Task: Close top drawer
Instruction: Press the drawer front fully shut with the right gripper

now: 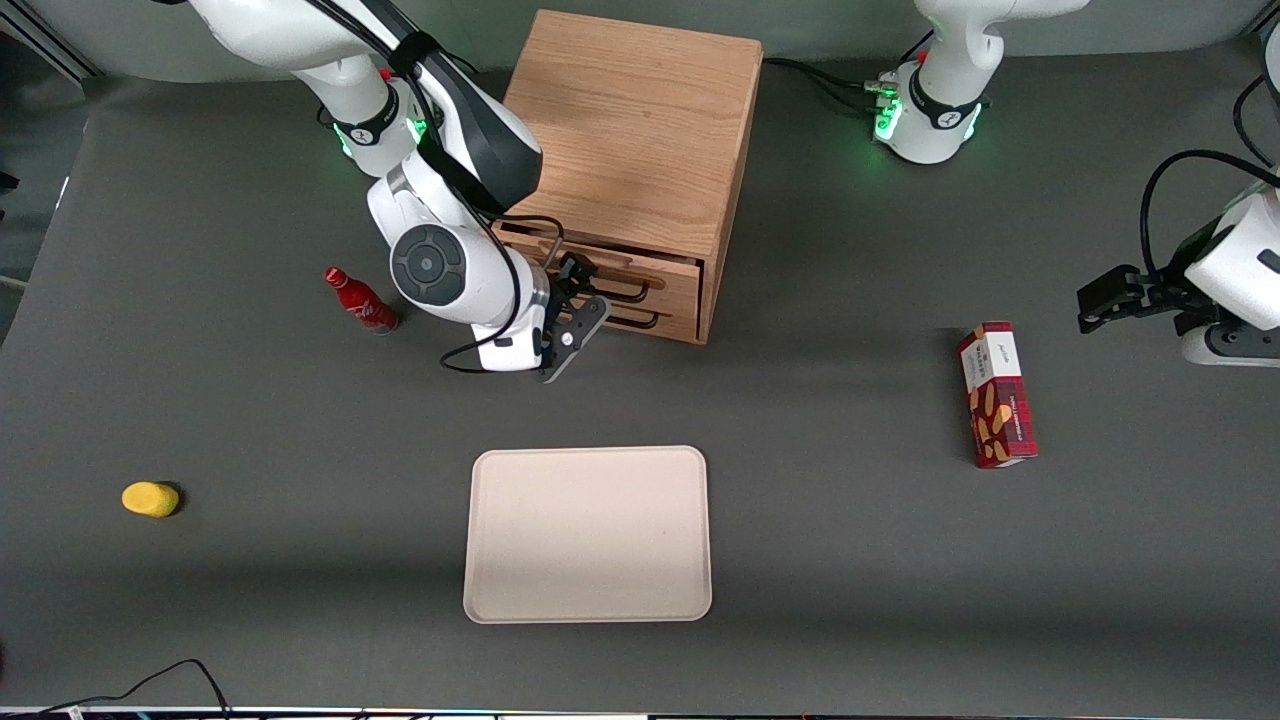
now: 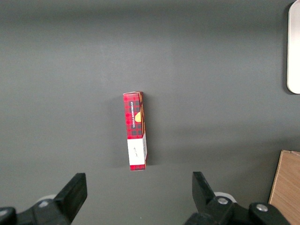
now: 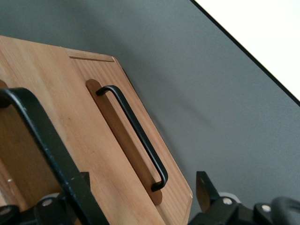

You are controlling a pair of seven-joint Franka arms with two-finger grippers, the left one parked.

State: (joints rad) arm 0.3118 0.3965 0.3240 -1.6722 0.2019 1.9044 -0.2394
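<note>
Nearest the front camera lies a pale cream rectangular tray with rounded corners, smooth and matte, on the dark grey desk. A small yellow rounded object sits near the desk's working-arm end; a flat red-tartan carton lies toward the parked arm's end, and a little red bottle stands close beside the working arm.

Farther in, the right arm's black 2-finger gripper hangs just in front of the light oak cabinet, its fingers spread apart and clamped on nothing.

The top drawer, grained oak with a black wire handle, appears slightly proud of the cabinet face, directly ahead of the gripper. Its front runs crosswise to the likely push, so closing probably means pressing straight inward.
</note>
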